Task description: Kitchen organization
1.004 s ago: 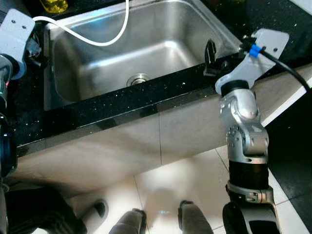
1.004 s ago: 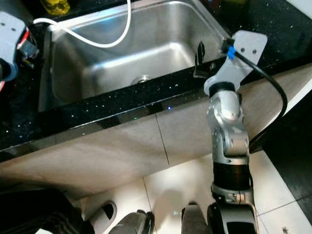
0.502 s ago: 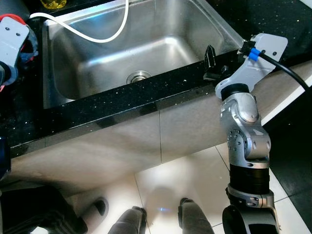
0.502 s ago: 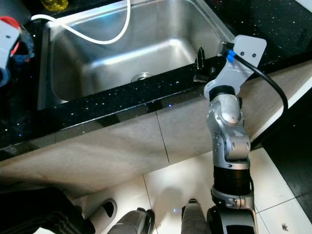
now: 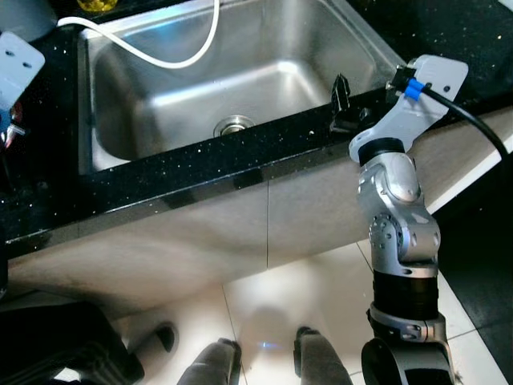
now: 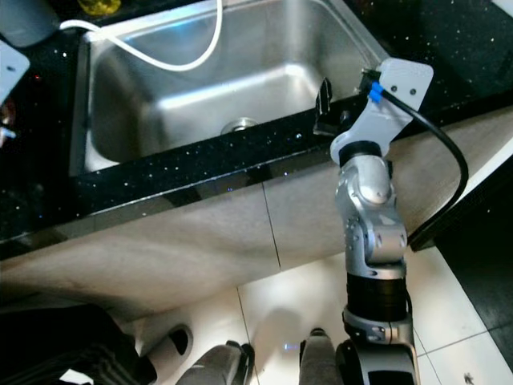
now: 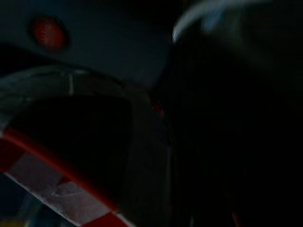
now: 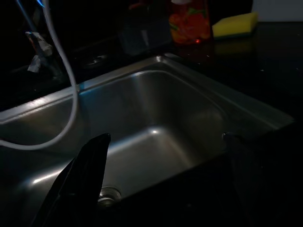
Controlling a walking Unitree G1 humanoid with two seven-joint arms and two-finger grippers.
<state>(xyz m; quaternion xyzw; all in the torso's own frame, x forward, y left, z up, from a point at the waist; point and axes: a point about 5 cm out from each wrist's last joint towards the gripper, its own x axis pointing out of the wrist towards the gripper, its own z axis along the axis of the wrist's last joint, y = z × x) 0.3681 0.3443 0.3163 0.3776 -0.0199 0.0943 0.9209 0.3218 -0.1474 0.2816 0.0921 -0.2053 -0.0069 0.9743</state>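
A stainless steel sink (image 5: 90, 104) is set in a black speckled counter (image 5: 200, 170). A white hose (image 5: 164, 61) curls into the basin above the drain (image 5: 233, 125). My right gripper (image 5: 342, 95) hovers at the sink's front right rim. It is open, and in the right wrist view its two black fingers (image 8: 83, 172) stand wide apart with nothing between them. The white wrist plate of my left arm (image 5: 16, 68) sits over the counter left of the sink. The left wrist view is very dark, with a red and white surface (image 7: 52, 189) close up.
Behind the sink stand an orange soap bottle (image 8: 189, 21), a yellow sponge (image 8: 235, 24) and a faucet (image 8: 40, 47). A yellow object (image 5: 100, 4) sits at the back left. Below the counter are a tiled floor (image 5: 296, 289), my feet (image 5: 264, 361) and a dark object (image 5: 56, 345).
The view has shifted a little. My left wrist has drawn toward the left edge of the picture. The right gripper stays open at the sink's front rim.
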